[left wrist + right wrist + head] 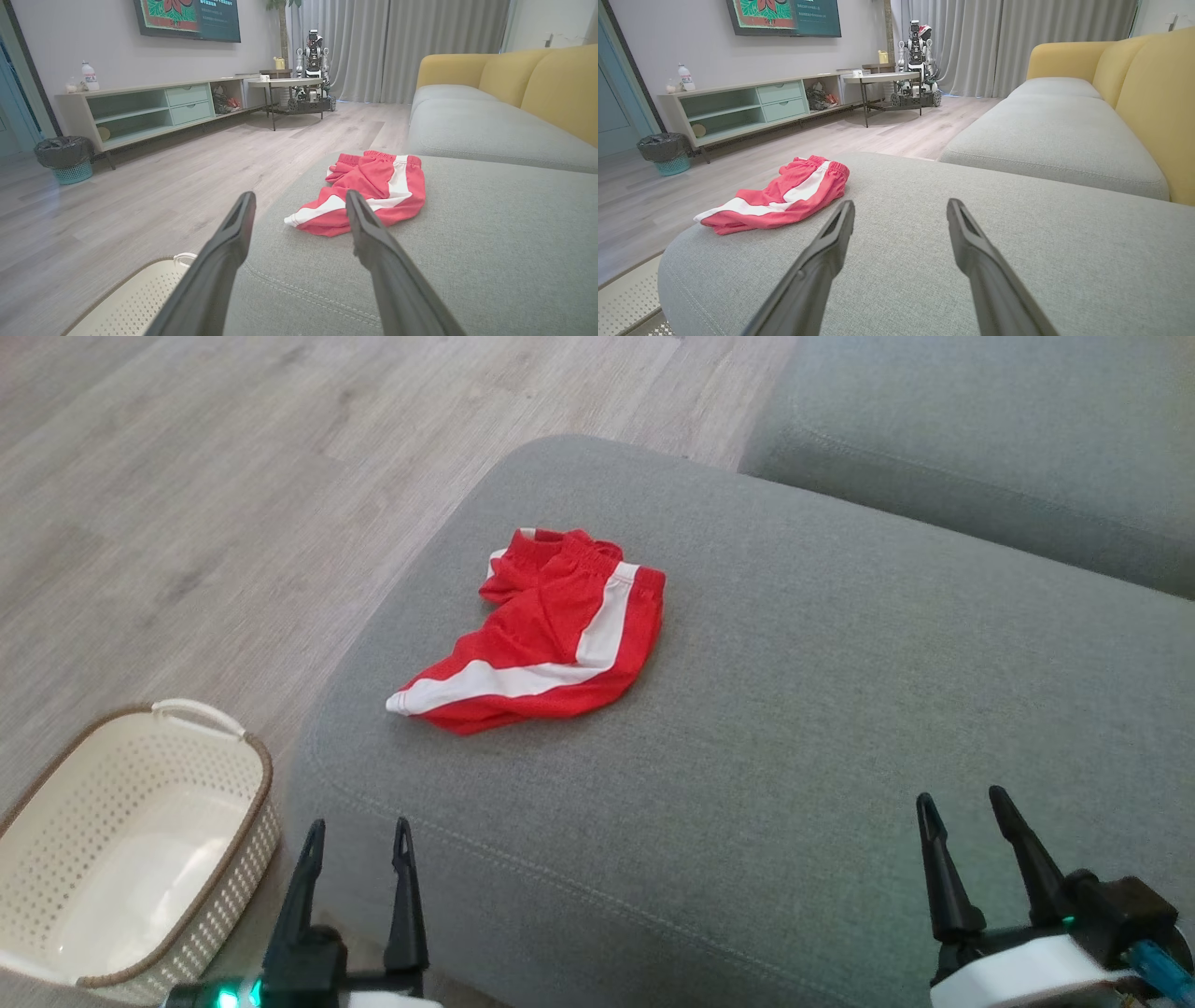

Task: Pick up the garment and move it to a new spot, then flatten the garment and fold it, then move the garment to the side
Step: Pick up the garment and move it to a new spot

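**A:** Garment (546, 635) first: where does it lie?

**B:** On the grey sofa cushion (840, 728), crumpled, in its far left part, near the rounded edge above the wooden floor (187, 476). It is a pair of red shorts with a white stripe. The elastic waistband is at the far end, and one leg end points back toward the robot's left.

**A:** And the pincers?

**B:** Both stand wide open with nothing between their fingers. The left pincer (360, 825) is at the cushion's near left corner. The garment is ahead of it and a little to its right, well apart. In the left wrist view one finger overlaps the garment's near edge, but they are not in contact.

**A:** The right one?

**B:** The right pincer (961, 797) hovers over the near right part of the cushion. The garment lies ahead and well to its left, farther from it than from the left pincer, with bare cushion between.

**A:** Anything else close by?

**B:** A cream perforated basket (264, 775) with a brown rim stands on the floor, just beside the cushion's near left corner.
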`<state>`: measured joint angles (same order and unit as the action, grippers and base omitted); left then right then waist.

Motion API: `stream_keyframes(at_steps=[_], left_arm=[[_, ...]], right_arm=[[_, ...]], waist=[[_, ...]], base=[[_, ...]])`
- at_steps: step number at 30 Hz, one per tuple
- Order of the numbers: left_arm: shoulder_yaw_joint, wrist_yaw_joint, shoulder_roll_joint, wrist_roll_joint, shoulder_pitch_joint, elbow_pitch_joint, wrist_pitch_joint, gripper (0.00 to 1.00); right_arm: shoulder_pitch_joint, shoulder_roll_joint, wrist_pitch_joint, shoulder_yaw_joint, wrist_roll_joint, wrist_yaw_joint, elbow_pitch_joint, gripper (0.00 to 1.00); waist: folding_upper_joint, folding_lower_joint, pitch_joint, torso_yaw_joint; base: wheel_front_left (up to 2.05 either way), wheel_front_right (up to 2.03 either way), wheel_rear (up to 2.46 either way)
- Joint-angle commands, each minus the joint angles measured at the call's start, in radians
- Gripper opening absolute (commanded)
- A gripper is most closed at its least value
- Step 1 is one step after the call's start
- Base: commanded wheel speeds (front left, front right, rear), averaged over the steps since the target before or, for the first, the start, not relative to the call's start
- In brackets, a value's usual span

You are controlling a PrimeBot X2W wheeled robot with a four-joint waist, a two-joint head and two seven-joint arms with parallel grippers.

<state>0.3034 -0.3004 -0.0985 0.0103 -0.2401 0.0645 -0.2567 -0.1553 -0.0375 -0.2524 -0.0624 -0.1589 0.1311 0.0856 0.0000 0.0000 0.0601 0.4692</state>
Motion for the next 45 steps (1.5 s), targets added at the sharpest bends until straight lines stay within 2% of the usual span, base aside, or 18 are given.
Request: stream_keyframes(at_steps=[1,3,9,13,16,20,23,25,29,35,40,45], left_arm=[[-0.040,0.000,-0.002,-0.001,0.056,0.041,-0.005,1.00],[-0.044,0.012,-0.013,-0.001,0.079,0.040,-0.005,1.00],[-0.102,0.038,-0.023,0.019,0.268,0.125,-0.005,1.00],[-0.137,0.090,-0.022,0.063,0.434,0.095,-0.005,1.00],[-0.139,0.177,-0.039,0.105,0.575,-0.029,-0.005,1.00],[-0.130,0.290,-0.060,0.160,0.777,-0.287,0.015,1.00],[-0.119,0.359,-0.065,0.194,0.930,-0.449,0.048,1.00],[-0.113,0.387,-0.064,0.218,1.019,-0.548,0.076,1.00],[-0.111,0.413,-0.071,0.264,1.167,-0.739,0.136,1.00],[-0.102,0.427,-0.076,0.330,1.312,-0.968,0.251,1.00],[-0.100,0.430,-0.067,0.383,1.366,-1.070,0.322,1.00],[-0.056,0.431,-0.058,0.422,1.387,-1.159,0.416,1.00]], right_arm=[[0.031,-0.013,-0.009,0.019,0.003,0.000,-0.037,1.00],[0.028,-0.013,-0.009,0.017,0.006,0.000,-0.037,1.00],[0.049,-0.013,-0.009,0.001,0.059,0.000,-0.069,1.00],[0.073,-0.023,-0.009,0.000,0.092,0.000,-0.088,1.00],[0.098,-0.051,-0.009,0.003,0.093,0.000,-0.097,1.00],[0.141,-0.095,-0.009,0.008,0.088,0.000,-0.108,1.00],[0.170,-0.123,-0.009,0.000,0.081,0.000,-0.118,1.00],[0.187,-0.139,-0.009,-0.008,0.078,0.000,-0.125,1.00],[0.215,-0.171,-0.009,-0.013,0.069,0.000,-0.138,1.00],[0.237,-0.211,-0.009,-0.029,0.047,0.000,-0.164,1.00],[0.254,-0.232,-0.009,-0.029,0.039,0.000,-0.175,1.00],[0.281,-0.238,-0.009,-0.025,0.032,0.000,-0.181,1.00]], waist=[[0.0000,0.0000,-0.008,0.006],[0.0000,0.0000,-0.016,0.011],[0.0000,0.0000,-0.147,-0.036],[0.0000,0.0000,-0.239,-0.064],[0.0000,0.0000,-0.301,-0.089],[0.0000,0.0000,-0.376,-0.127],[0.0000,0.0000,-0.425,-0.155],[0.0000,0.0000,-0.457,-0.171],[0.0000,0.0000,-0.519,-0.200],[0.0000,0.0000,-0.600,-0.222],[0.0000,0.0000,-0.639,-0.229],[0.0000,0.0000,-0.665,-0.238]], base=[[0.00,0.00,0.00],[0.00,0.00,0.00],[0.00,0.00,0.00],[0.00,0.00,0.00],[0.00,0.00,0.00],[0.00,0.00,0.00],[0.00,0.00,0.00],[0.00,0.00,0.00],[0.00,0.00,0.00],[0.00,0.00,0.00],[0.00,0.00,0.00],[0.00,0.00,0.00]])
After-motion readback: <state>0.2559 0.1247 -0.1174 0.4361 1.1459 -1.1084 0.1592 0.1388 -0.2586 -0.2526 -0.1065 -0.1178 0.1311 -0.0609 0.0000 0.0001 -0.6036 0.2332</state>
